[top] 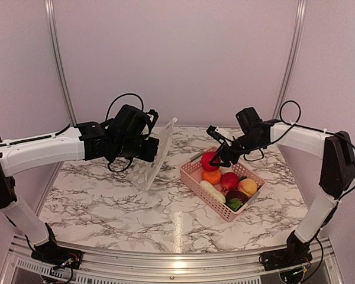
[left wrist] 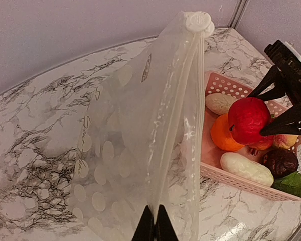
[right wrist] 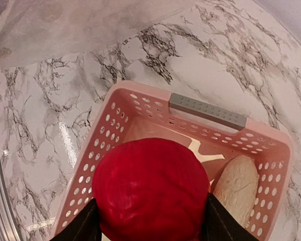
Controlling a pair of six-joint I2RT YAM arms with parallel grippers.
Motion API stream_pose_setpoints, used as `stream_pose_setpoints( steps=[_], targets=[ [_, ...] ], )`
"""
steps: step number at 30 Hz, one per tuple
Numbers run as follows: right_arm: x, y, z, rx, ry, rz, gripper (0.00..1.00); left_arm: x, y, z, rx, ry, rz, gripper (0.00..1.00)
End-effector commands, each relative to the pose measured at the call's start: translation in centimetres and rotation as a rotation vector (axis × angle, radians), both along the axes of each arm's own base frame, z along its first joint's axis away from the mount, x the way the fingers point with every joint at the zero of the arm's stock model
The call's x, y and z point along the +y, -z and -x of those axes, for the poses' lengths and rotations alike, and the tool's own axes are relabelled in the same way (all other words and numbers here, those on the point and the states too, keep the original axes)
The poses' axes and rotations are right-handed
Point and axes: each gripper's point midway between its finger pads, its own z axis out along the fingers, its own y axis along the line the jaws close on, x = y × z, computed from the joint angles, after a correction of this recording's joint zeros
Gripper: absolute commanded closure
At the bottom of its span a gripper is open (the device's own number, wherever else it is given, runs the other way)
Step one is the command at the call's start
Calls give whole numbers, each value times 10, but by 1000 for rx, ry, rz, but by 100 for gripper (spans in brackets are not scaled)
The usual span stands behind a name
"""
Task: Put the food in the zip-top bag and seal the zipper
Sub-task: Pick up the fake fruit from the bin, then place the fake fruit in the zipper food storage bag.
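Observation:
My left gripper (left wrist: pixel 154 226) is shut on the edge of the zip-top bag (left wrist: pixel 140 145), a clear bag with white dots, and holds it upright above the table (top: pixel 160 154). Its whitish zipper (left wrist: pixel 194 100) runs along the edge facing the basket. My right gripper (right wrist: pixel 149 221) is shut on a red round fruit (right wrist: pixel 150 193), held just above the pink basket (top: pixel 192 177); the fruit also shows in the top view (top: pixel 209 160) and the left wrist view (left wrist: pixel 249 120). An orange piece (left wrist: pixel 221 134), white oblong pieces (left wrist: pixel 246 168), a dark purple piece (left wrist: pixel 281 161) and a green leafy one (left wrist: pixel 293 183) lie in the basket.
The pink slotted basket (right wrist: pixel 90 165) has a grey handle (right wrist: pixel 208 111) on its far wall. The marble table (top: pixel 106 201) stretches to the left and front of it. A metal rail (top: pixel 165 260) runs along the near edge.

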Motion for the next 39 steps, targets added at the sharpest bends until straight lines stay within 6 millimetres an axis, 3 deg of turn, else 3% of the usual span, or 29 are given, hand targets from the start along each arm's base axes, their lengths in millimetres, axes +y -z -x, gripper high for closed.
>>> stream_pose_setpoints(
  steps=[1, 3, 7, 13, 17, 23, 30, 34, 39],
  targets=[
    [31, -101, 25, -98, -109, -250, 64, -10, 5, -7, 17, -17, 82, 100],
    [43, -127, 37, -119, -152, -318, 65, -14, 4, -9, 19, -20, 106, 100],
    [71, -160, 53, -122, -226, -419, 66, -22, 1, -11, 22, -15, 135, 100],
    [103, -187, 56, -105, -281, -531, 66, -26, -2, -11, 32, -12, 152, 100],
    [120, -184, 55, -64, -304, -550, 67, -26, -12, -9, 36, -16, 197, 100],
    [137, -186, 61, -10, -335, -590, 67, -30, -47, 0, 30, 1, 334, 100],
    [142, -178, 42, 0, -244, -570, 69, -24, -87, 9, 2, -1, 490, 100],
    [141, -161, 28, 6, -165, -515, 70, -20, -96, 13, -6, 0, 532, 100],
    [135, -148, 14, -25, -76, -438, 70, -23, -86, 13, 8, 2, 516, 100]
  ],
)
